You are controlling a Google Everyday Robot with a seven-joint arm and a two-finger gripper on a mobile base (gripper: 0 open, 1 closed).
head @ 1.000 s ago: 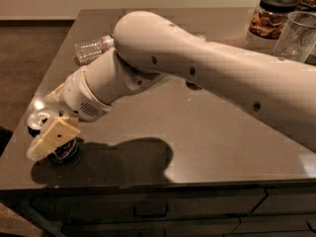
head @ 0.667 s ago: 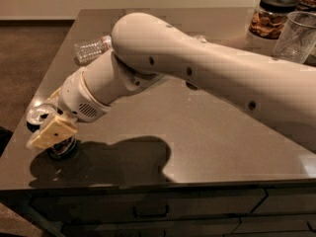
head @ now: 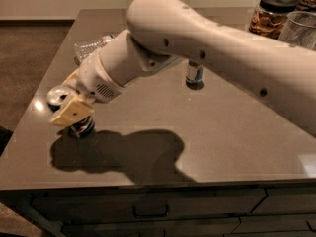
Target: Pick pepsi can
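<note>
The pepsi can [head: 59, 94] is at the table's left front, tilted, with its silver top facing left and its dark bottom end [head: 82, 128] just above the table. My gripper [head: 69, 102] is shut on the can. One beige finger [head: 72, 113] lies across the can's near side and the other finger [head: 74, 76] is behind it. The can's blue body is mostly hidden by the near finger. The big white arm reaches in from the right.
A slim blue-and-silver can [head: 194, 74] stands mid-table behind the arm. A clear plastic bottle [head: 91, 46] lies at the back left. A lidded jar [head: 271, 15] and a clear glass [head: 301, 28] stand at the back right. The table's front edge [head: 148, 181] has drawers below.
My gripper and the pepsi can have moved up and to the right together. The arm has swung away and uncovered the slim can mid-table.
</note>
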